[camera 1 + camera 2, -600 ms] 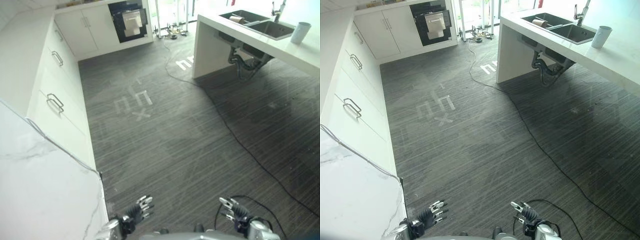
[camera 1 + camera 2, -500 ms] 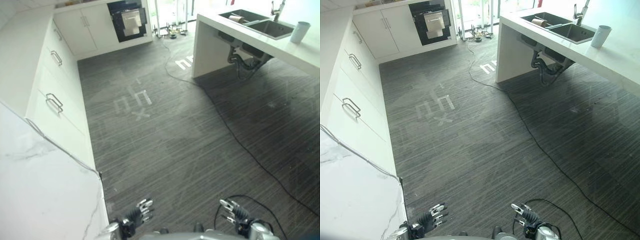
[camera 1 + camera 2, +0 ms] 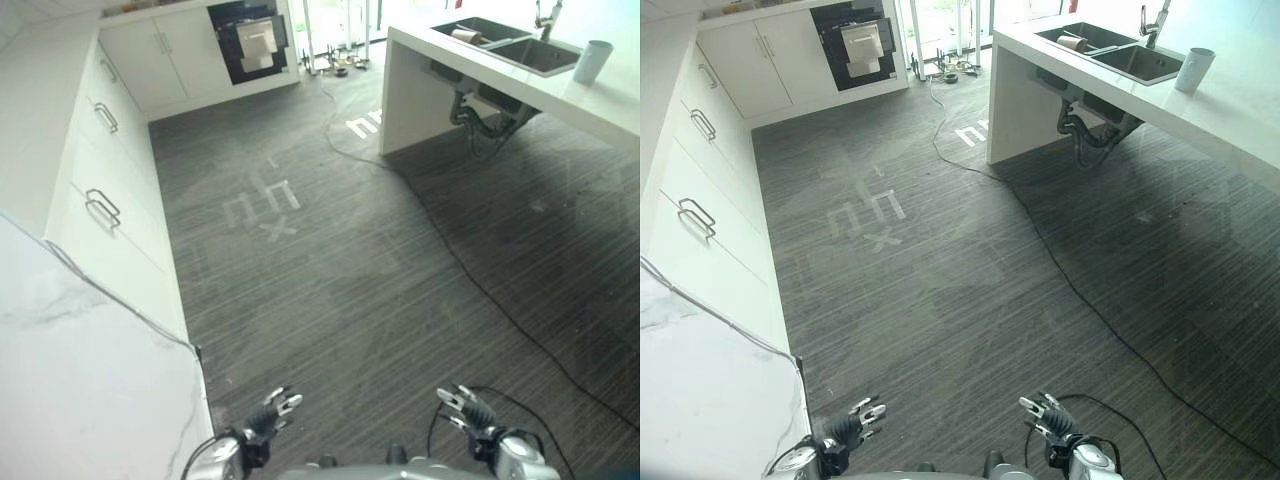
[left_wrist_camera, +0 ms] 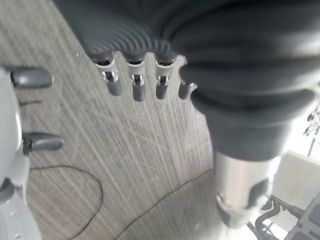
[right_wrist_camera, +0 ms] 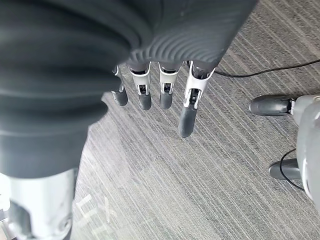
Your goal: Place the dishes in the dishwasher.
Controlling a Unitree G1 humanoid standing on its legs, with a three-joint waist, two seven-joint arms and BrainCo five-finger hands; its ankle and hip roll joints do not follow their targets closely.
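Both hands hung low over the dark striped floor [image 3: 330, 290], holding nothing. The left hand [image 3: 262, 418] had its fingers [image 4: 136, 86] relaxed and loosely extended, and the right hand [image 3: 1052, 419] likewise kept its fingers [image 5: 187, 110] straight and released. Far ahead, the dishwasher [image 3: 252, 40] stood built into the white cabinets [image 3: 110, 160], its door open. Well apart from it, across the floor to the right, a white table [image 3: 1230, 110] carried a sink [image 3: 1110, 50], with a cup [image 3: 1193, 70] standing beside the basin and a small dish [image 3: 1072, 42] lying in it.
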